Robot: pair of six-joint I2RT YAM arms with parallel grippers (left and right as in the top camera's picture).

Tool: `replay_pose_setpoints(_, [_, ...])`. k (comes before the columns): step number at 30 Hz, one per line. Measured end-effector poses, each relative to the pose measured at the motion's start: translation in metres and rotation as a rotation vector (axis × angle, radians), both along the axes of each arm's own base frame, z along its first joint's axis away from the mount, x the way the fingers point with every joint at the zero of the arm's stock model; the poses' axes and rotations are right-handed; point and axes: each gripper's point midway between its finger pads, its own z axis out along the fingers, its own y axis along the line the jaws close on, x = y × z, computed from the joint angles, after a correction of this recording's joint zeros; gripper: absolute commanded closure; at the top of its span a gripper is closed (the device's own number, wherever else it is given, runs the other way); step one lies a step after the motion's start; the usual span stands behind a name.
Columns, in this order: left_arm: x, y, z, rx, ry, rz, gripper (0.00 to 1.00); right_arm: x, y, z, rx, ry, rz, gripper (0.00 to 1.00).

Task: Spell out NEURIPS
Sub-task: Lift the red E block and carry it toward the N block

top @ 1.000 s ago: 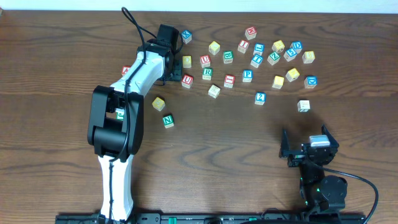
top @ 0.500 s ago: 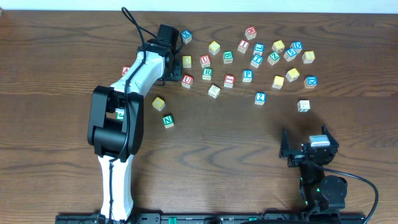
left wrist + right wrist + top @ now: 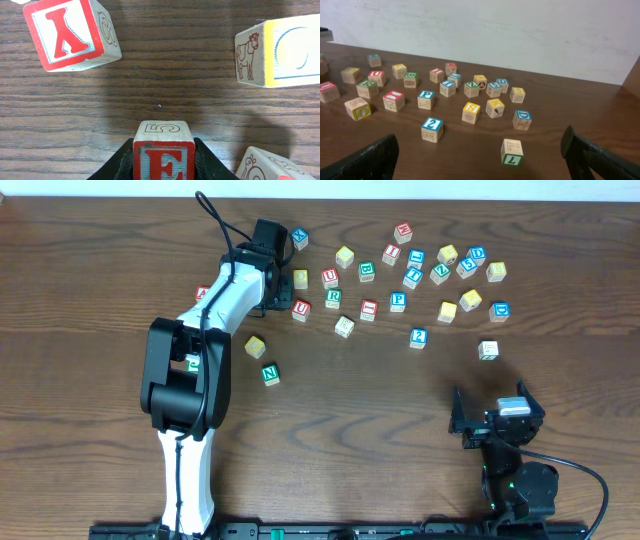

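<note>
Across the overhead views nothing has shifted: arm and cubes sit where they were. Closest in, my left gripper (image 3: 163, 166) has its fingers pressed against both sides of the red E cube (image 3: 163, 150), apparently not yet lifted off the table (image 3: 380, 420). I'd lift straight up, since a pale cube (image 3: 267, 167) lies just beside one finger, then set E squarely alongside the green N cube (image 3: 270, 374). Further out lie the red Y cube (image 3: 70, 32) and a yellow-edged cube (image 3: 280, 50). My right gripper (image 3: 480, 155) hangs wide open, holding nothing. Dark wood grain, pale wall (image 3: 520, 30) beyond
</note>
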Motion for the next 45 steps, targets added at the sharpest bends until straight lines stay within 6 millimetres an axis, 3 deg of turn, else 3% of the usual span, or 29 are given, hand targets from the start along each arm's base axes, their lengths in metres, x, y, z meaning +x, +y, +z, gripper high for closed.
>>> replay_pose_setpoints(11, [-0.001, 0.0, 0.001, 0.001, 0.005, -0.001, 0.69, 0.0, 0.0, 0.0, 0.0, 0.0, 0.0, 0.01])
replay_pose_setpoints(15, [-0.001, 0.0, 0.011, -0.002, -0.008, -0.001, 0.7, 0.0, 0.0, 0.0, 0.0, 0.0, 0.0, 0.01])
replay_pose_setpoints(19, [0.0, 0.0, 0.049, -0.017, -0.07, -0.003, 0.7, 0.0, 0.0, 0.0, 0.0, 0.0, 0.0, 0.01])
replay_pose_setpoints(23, [-0.003, 0.001, 0.108, -0.043, -0.17, -0.001, 0.74, 0.0, 0.0, 0.0, 0.0, 0.0, 0.0, 0.01])
replay_pose_setpoints(28, [-0.026, 0.006, 0.171, -0.073, -0.236, 0.026, 0.79, 0.0, 0.0, 0.0, 0.0, 0.0, 0.0, 0.01])
replay_pose_setpoints(32, [-0.048, 0.01, 0.197, -0.094, -0.237, 0.059, 0.81, 0.0, 0.0, 0.0, 0.0, 0.0, 0.0, 0.01])
replay_pose_setpoints(35, [-0.066, 0.008, 0.2, -0.086, -0.198, 0.084, 0.87, 0.0, 0.0, 0.0, 0.0, 0.0, 0.0, 0.01])
replay_pose_setpoints(40, [-0.083, -0.008, 0.194, -0.05, -0.163, 0.089, 0.88, 0.0, 0.0, 0.0, 0.0, 0.0, 0.0, 0.01])
replay_pose_setpoints(45, [-0.099, -0.035, 0.172, -0.034, -0.129, 0.046, 0.92, 0.0, 0.0, 0.0, 0.0, 0.0, 0.0, 0.01])
